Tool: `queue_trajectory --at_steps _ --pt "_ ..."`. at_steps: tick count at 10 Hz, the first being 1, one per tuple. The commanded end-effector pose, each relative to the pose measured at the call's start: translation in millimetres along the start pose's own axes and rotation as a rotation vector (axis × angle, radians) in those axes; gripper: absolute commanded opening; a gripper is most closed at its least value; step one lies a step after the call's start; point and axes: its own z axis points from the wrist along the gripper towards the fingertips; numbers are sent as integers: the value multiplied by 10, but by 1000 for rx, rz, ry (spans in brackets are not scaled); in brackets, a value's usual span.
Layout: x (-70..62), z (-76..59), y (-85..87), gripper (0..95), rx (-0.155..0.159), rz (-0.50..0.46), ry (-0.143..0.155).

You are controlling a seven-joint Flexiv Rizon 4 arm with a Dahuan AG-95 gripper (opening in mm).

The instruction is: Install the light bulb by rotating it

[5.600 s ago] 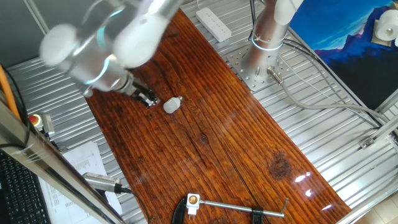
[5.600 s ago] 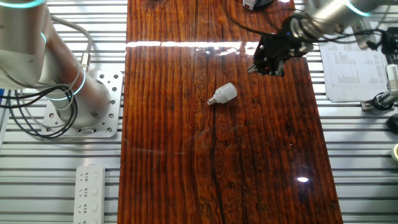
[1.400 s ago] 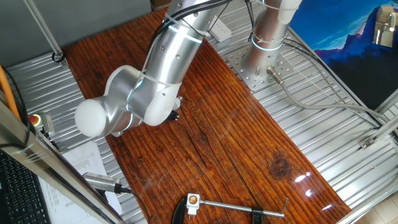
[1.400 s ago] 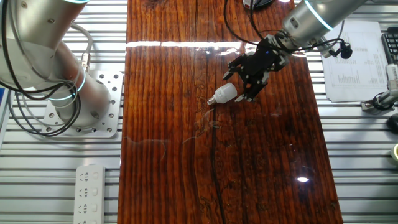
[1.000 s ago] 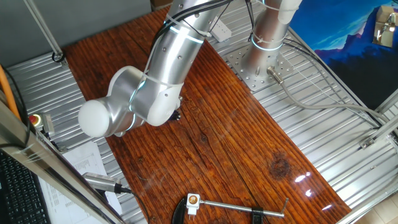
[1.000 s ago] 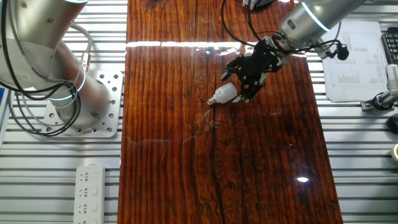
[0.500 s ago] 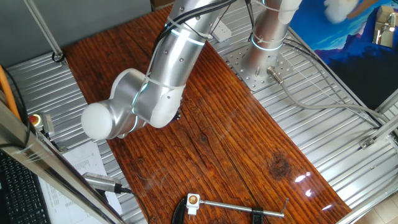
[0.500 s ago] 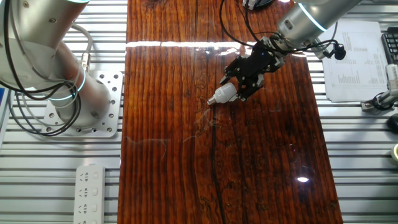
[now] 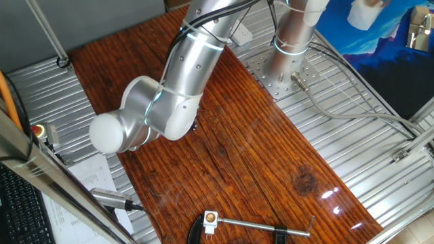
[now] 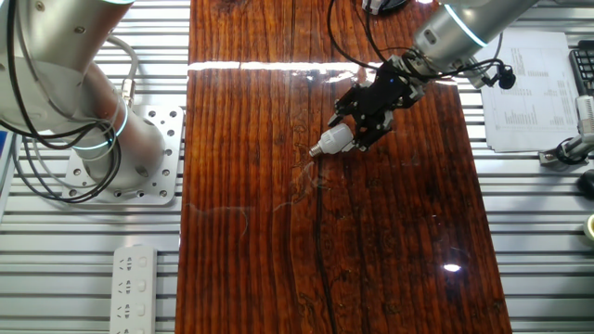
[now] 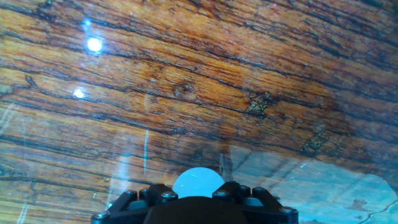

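The light bulb is small, white and frosted. It lies nearly flat on the wooden tabletop, with its screw base pointing left. My gripper has its black fingers on either side of the bulb's dome and is partly open. In the hand view the bulb's dome shows pale blue-white between the two fingers of the gripper, just above the wood. In the one fixed view the arm's body hides both the gripper and the bulb.
A small white lamp socket on a metal clamp bar sits at the table's near edge. The arm's base and a power strip stand to the side. Papers lie beyond the far edge of the wood.
My gripper has moved left over the bulb and opened round its dome. The bulb has stayed in about the same place.
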Motion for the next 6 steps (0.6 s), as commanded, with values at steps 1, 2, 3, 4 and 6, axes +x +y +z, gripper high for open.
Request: queue_trajectory --at_steps 1,2,3,4,6 --pt "14 5 -10 570 4 -1 3" --pt "19 7 -24 570 5 -4 3" --pt "22 8 -32 570 5 -6 5" --pt "24 11 -32 570 5 -5 7" --pt "24 10 -32 570 6 -4 5"
